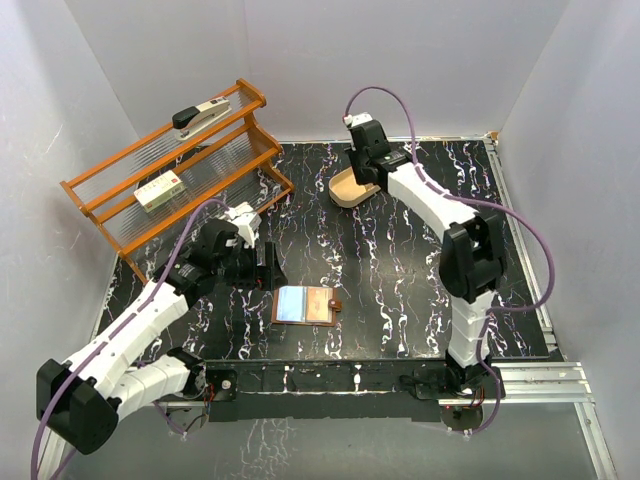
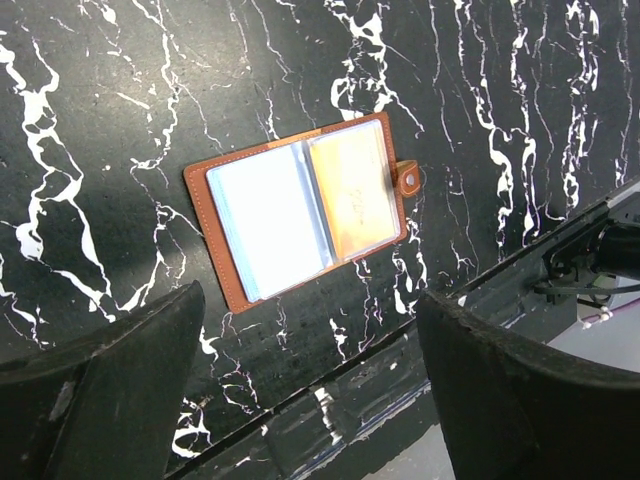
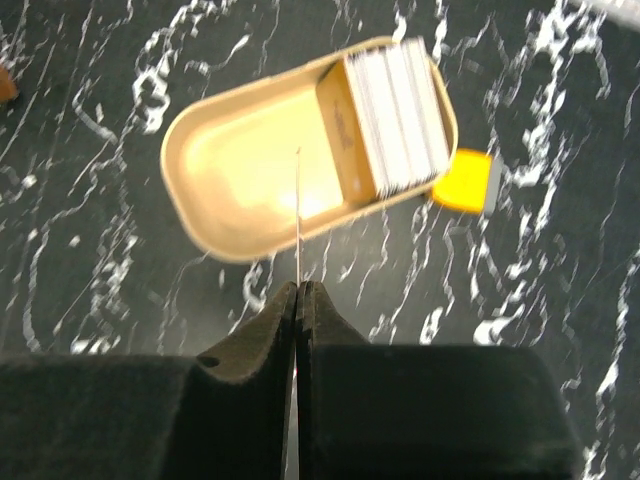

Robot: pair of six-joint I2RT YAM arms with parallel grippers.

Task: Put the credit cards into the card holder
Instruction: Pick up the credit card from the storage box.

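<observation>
The card holder point(image 1: 305, 305) lies open and flat near the table's front edge. In the left wrist view point(image 2: 300, 210) it shows a pale page on the left, a tan page on the right and a snap tab. My left gripper point(image 1: 262, 268) is open and empty, hovering just left of the holder, its fingers point(image 2: 130, 360) wide apart. My right gripper point(image 1: 360, 175) is shut on one credit card point(image 3: 298, 215), seen edge-on as a thin line above the tan oval tray point(image 3: 200, 215). A stack of further cards point(image 3: 400, 110) stands in the tray's right end.
A small yellow block point(image 3: 463, 180) lies on the table beside the tray. A wooden rack point(image 1: 110, 215) stands at the back left, holding a stapler point(image 1: 200, 115) and a white-and-green box point(image 1: 160, 190). The table's front edge runs just below the holder.
</observation>
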